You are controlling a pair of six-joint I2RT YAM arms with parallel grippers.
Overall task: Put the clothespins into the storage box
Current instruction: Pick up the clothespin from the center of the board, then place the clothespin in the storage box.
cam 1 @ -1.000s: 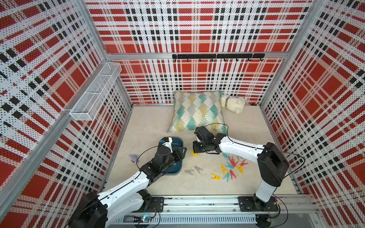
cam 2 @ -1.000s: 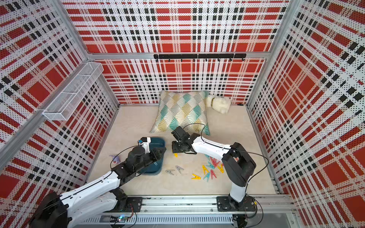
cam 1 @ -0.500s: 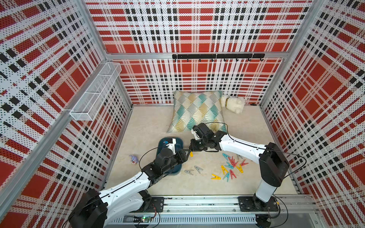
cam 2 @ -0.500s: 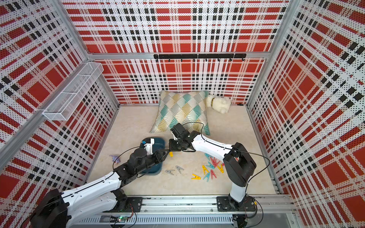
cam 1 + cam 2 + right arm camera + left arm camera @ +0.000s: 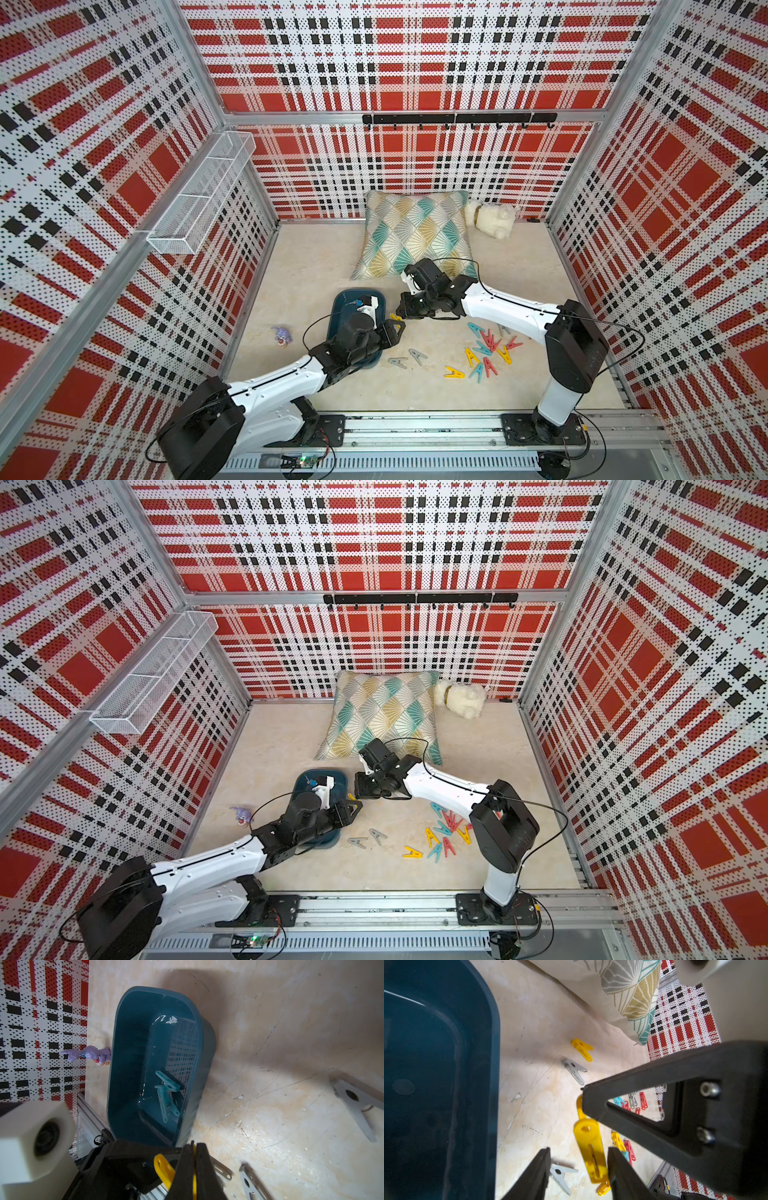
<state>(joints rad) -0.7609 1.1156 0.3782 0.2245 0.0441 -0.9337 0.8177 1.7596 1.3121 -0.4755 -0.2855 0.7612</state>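
Just beside the box [image 5: 495,1064] rim, you have the yellow pin [image 5: 588,1138] clenched in the right gripper [image 5: 194,1147], its long axis running between the parted jaws of the left gripper [image 5: 579,1149], which does not yet grip it and sits nearer the box.

The storage box [image 5: 128,1053] is dark teal; clothespins [image 5: 491,341] yellow, grey, red, turquoise; toy [image 5: 281,335] seemingly purple.

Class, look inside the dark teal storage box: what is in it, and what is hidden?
Two teal-blue clothespins lie on the floor of the storage box, seen by the right wrist camera. The left arm covers the box's near end, so anything there is hidden.
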